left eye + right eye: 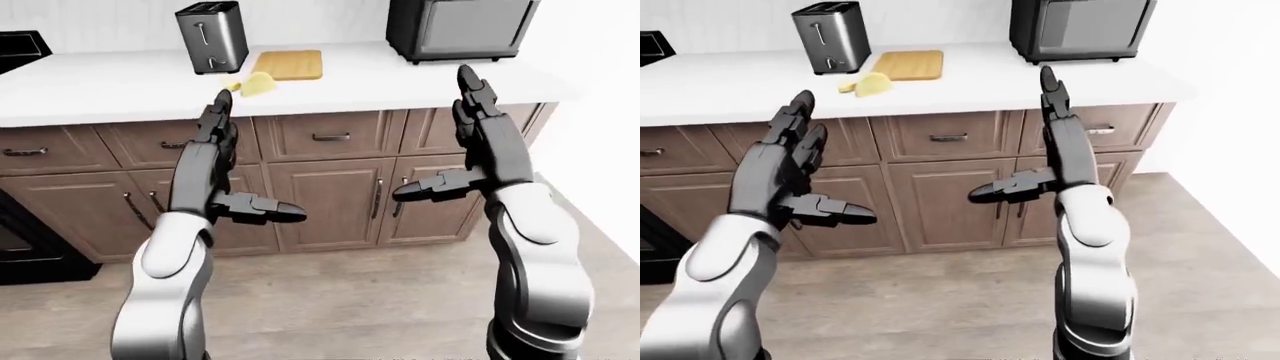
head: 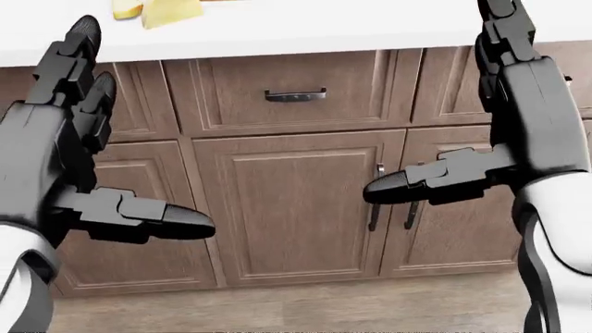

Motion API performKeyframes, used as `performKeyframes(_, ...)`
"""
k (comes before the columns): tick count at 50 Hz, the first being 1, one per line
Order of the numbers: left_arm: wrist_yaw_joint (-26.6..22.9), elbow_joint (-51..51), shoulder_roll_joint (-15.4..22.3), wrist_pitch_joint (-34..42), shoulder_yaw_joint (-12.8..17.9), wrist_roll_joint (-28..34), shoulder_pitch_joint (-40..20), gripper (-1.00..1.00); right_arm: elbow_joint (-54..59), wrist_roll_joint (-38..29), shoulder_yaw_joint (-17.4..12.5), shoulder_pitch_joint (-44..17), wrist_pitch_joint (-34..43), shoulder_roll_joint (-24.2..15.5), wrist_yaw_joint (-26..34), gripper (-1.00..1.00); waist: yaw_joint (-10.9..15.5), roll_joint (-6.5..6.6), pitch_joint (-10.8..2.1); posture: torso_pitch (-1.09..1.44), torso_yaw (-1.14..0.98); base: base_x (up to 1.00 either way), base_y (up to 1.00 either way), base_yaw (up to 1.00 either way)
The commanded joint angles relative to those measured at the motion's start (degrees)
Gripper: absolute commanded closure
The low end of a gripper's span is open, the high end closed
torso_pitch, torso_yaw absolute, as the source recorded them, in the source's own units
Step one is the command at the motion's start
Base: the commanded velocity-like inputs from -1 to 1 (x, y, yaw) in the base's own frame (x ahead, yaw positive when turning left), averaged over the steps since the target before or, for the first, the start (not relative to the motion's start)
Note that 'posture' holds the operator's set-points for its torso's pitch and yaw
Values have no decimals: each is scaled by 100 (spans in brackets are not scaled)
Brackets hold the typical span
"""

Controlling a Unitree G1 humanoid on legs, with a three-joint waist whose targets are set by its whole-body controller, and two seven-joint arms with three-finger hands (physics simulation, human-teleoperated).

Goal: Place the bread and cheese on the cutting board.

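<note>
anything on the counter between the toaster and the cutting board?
Left-eye view: the yellow food pieces lie below that gap, between toaster and cutting board, beside the board, not on it.

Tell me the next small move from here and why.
Probably step closer to the counter: both hands, left hand and right hand, are open and empty, short of the counter's edge, while the yellow food pieces lie beside the cutting board, not on it.
</note>
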Motion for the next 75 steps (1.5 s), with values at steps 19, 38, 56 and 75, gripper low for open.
performKeyframes(19, 48, -175, 23, -231, 35, 23, -37, -100, -222, -182, 120, -56, -332, 100, 87, -100, 92, -564, -90, 0, 0, 20, 14, 0)
performKeyframes(38, 30, -159, 14, -262, 63, 16, -6, -100, -300, -309, 201, 29, -448, 182, 199, -100, 72, -134, -88, 0, 0, 20, 14, 0)
performKeyframes(56, 33, -135, 5, -337, 69, 6, 47, -100, -405, -389, 247, 73, -517, 237, 304, -100, -49, 208, -262, 0, 0, 19, 14, 0)
performKeyframes(75, 40, -158, 9, -335, 57, 9, 65, -100, -441, -434, 259, 102, -610, 248, 323, -100, 63, -386, -166, 0, 0, 16, 11, 0)
